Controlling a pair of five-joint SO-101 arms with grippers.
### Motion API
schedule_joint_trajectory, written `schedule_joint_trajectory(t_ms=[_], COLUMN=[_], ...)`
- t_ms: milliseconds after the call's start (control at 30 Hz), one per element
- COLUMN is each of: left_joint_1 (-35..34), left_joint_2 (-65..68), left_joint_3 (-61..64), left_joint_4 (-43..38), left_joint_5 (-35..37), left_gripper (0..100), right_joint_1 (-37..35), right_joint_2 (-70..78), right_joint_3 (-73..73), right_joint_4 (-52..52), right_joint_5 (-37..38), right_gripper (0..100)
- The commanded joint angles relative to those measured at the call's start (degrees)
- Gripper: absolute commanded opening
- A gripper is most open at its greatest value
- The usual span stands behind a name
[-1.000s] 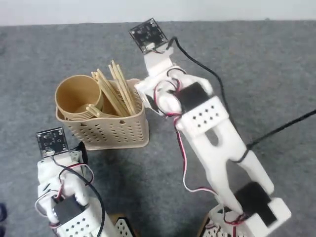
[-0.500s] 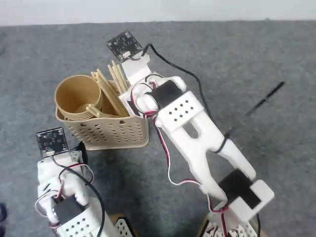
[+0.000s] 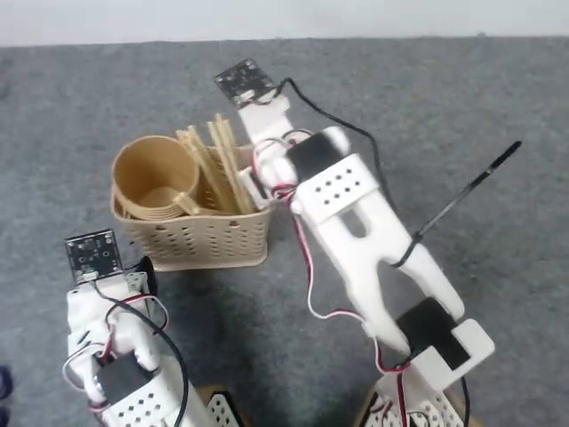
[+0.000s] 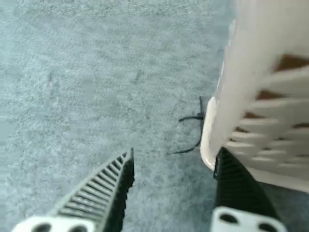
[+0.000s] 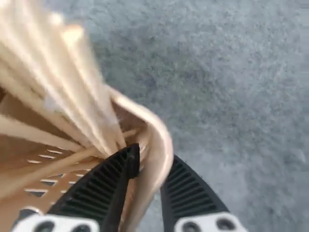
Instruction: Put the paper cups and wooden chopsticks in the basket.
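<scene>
A beige perforated basket (image 3: pixel 196 240) stands on grey carpet with stacked paper cups (image 3: pixel 151 173) in its left half and a bundle of wooden chopsticks (image 3: pixel 218 165) leaning in its right half. My right gripper (image 5: pixel 149 164) straddles the basket's right rim (image 5: pixel 159 140), one jaw inside by the chopsticks (image 5: pixel 58 82), one outside, closed on the wall. My left gripper (image 4: pixel 174 179) is open low over the carpet. One of its fingers (image 4: pixel 231 183) sits against the lower corner of the basket (image 4: pixel 260 96).
The right arm (image 3: pixel 356 222) stretches from the front right up to the basket. A black cable (image 3: pixel 467 191) sticks out to its right. A thin black strand (image 4: pixel 190 140) lies on the carpet by the basket's corner. Open carpet (image 3: pixel 462 98) spreads at the back right.
The right arm came down from above the basket onto its right rim. The basket with its cups and chopsticks then shifted slightly to the right. The left arm stayed still.
</scene>
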Motion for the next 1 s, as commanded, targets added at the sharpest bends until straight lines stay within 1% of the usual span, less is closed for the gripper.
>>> schedule_joint_trajectory(t_ms=[0, 133, 300, 400, 567, 700, 967], left_joint_1=[0.09, 0.09, 0.09, 0.09, 0.09, 0.18, 0.09], left_joint_2=[-1.05, -1.05, -1.05, -1.05, -1.05, -1.05, -1.05], left_joint_3=[-0.40, -0.40, -0.40, -0.40, -0.40, -0.40, -0.40], left_joint_4=[-1.32, -1.32, -1.32, -1.32, -1.32, -1.32, -1.23], left_joint_5=[-0.26, -0.26, -0.26, -0.26, -0.26, -0.26, -0.26], left_gripper=[25, 25, 25, 25, 25, 25, 25], right_joint_1=[5.76, 11.03, 14.46, 16.66, 22.55, 23.34, 23.43], right_joint_2=[-3.12, -7.16, -12.62, -14.20, -14.20, -14.20, -14.20], right_joint_3=[-3.34, -3.43, -3.43, -3.34, -3.08, 0.09, 7.30], right_joint_4=[3.03, 5.41, 8.13, 10.07, 12.35, 11.12, 4.09], right_joint_5=[1.67, 5.27, 8.00, 8.18, 8.26, 8.18, 7.74], right_gripper=[0.6, 0.6, 0.6, 0.6, 0.6, 0.6, 2.1])
